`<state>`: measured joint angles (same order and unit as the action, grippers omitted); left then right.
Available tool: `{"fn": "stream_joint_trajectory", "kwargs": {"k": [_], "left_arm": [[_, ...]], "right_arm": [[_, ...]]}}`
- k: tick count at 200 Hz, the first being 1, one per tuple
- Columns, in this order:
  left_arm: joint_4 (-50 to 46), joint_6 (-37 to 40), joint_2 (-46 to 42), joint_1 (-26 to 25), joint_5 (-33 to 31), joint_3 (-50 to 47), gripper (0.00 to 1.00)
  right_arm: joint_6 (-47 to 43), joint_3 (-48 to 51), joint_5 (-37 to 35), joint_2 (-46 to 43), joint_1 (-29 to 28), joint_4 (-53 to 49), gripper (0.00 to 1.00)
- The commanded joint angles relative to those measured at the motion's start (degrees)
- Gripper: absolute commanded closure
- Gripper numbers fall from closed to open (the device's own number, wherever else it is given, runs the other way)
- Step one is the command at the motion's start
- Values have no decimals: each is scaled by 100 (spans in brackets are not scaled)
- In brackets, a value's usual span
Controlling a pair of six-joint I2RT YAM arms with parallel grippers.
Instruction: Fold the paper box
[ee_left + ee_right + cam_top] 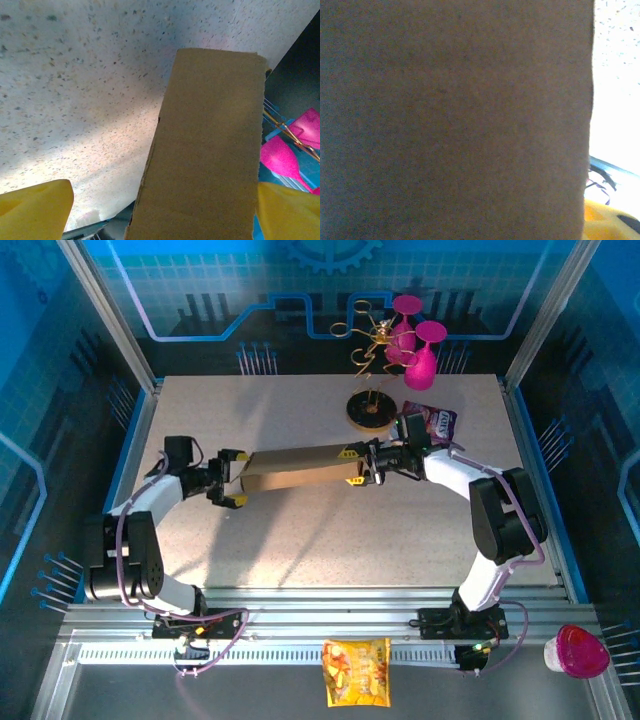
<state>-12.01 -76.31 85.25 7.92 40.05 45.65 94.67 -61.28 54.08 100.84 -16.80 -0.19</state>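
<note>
The paper box (300, 470) lies left to right across the middle of the worktop (300, 550), with the left gripper (232, 482) at its left end (jaws on either side of it) and the right gripper (358, 467) at its right end. Behind the right end stands a glass rack (372, 410), with a packet (432, 422) just right of it. In front of the worktop, a snack bag (356, 672) lies between the arm bases, and a cup (578, 650) sits far right.

We see 2 arms bent inward, wrists low and facing each other. The left gripper (237, 478) has its fingers spread wide apart. The right gripper (352, 467) is clamped on one end of the paper box (295, 468).
</note>
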Motion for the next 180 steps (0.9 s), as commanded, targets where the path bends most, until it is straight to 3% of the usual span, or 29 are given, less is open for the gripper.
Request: {"fn": "stream_joint_trajectory", "kwargs": {"k": [1,39,98,122,148,180], "left_arm": [[544,-556,179,-230,217,-24,7],[1255,-1100,338,-436,197,-339,13],[1489,-1616,277,-467,64,-456,50],[1383,-1825,128,-467,38,-530,60],[789,-1939,-211,-454,-60,-568,66],[-129,-2024,-681,-381,-217,-585,68]], "right_arm": [[245,102,261,42,-21,361,51],[684,275,237,152,-86,982,52],[1091,585,200,338,-98,1699,52],[1050,607,176,360,-33,1718,46],[608,559,94,221,144,1176,37],[-886,34,-88,-173,405,-635,28]]}}
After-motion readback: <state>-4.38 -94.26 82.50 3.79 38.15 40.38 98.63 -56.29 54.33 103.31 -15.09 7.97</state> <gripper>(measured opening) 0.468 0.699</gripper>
